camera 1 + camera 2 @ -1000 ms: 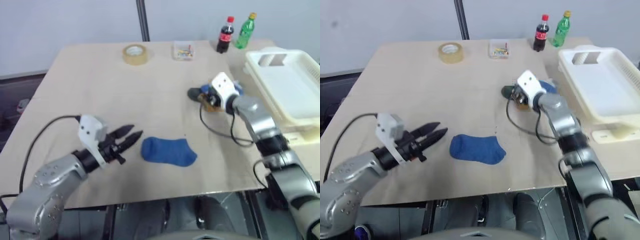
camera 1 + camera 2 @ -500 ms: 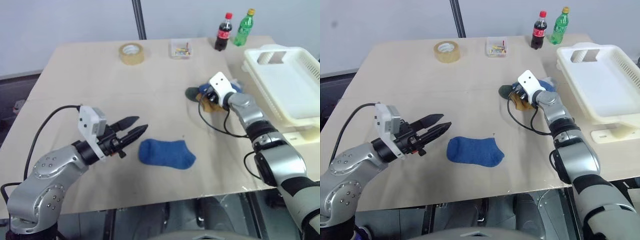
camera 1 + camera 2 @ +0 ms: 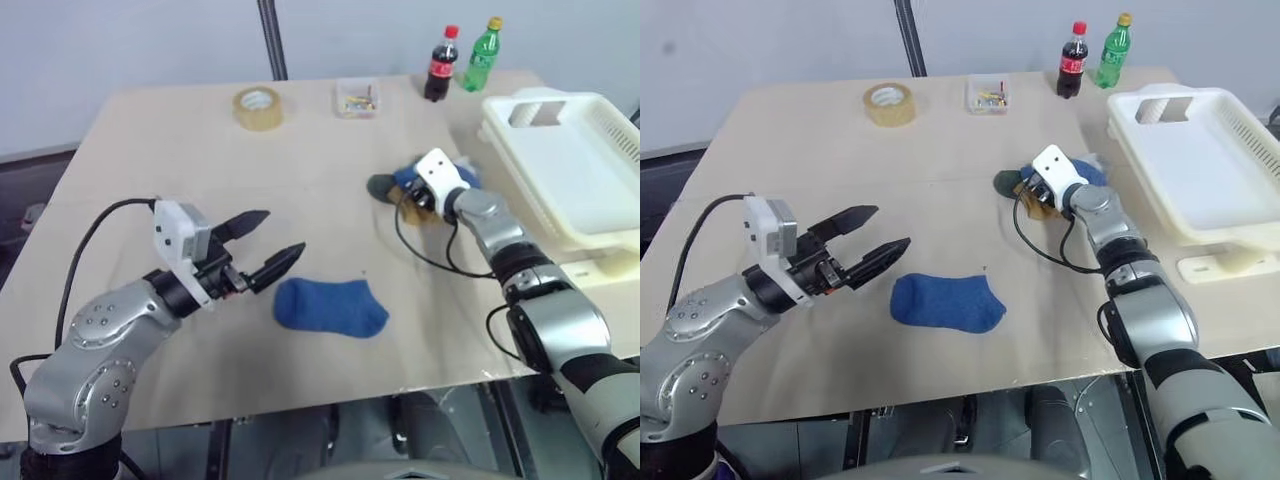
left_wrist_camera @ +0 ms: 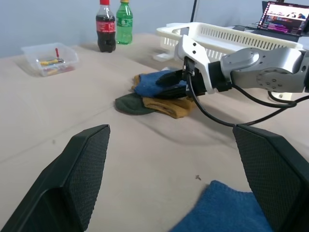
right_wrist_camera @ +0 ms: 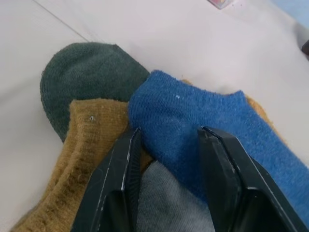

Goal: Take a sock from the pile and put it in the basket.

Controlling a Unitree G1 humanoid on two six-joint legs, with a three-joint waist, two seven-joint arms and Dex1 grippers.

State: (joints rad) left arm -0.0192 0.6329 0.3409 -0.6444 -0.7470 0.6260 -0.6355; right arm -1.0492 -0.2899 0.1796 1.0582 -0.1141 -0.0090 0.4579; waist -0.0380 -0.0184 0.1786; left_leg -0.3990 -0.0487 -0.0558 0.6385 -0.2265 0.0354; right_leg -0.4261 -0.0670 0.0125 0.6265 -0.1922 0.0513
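- Left eye view: I see my left gripper [image 3: 258, 246] held above the table [image 3: 150, 150] with its two black fingers spread wide and nothing between them. A blue sock [image 3: 331, 306] lies flat on the table just beside its fingertips, on their right, not touching. My right gripper [image 3: 412, 201] reaches out to the pile [image 3: 425, 192], which sits near the basket [image 3: 570, 165] but apart from it. The basket stands at the table's right edge, with no sock in it that I can see. At the far edge stand a cola bottle [image 3: 439, 64] and a green bottle [image 3: 480, 55] side by side, with a small clear box [image 3: 357, 97] and a roll of tape [image 3: 259, 107] further left.
- Right eye view: the same layout. The left gripper's fingers stand well apart, one above the other, pointing past the far side of the loose blue sock. The right gripper is down at the pile, a black cable looping from its wrist onto the table.
- Left wrist view: both left fingers [image 4: 72, 174] sit far apart at the frame's sides, with a corner of the loose blue sock between them. Beyond it I see the pile of dark green, mustard and blue socks with the right gripper on top of it, the basket behind.
- Right wrist view: the right fingers [image 5: 118, 179] are partly open and pressed into the pile. They straddle the edge of the sock [image 5: 203, 133], royal blue, which lies over a mustard sock [image 5: 82, 145] and a grey sock [image 5: 166, 200], with a dark green sock [image 5: 82, 82] beside. I cannot tell whether they actually pinch the fabric.
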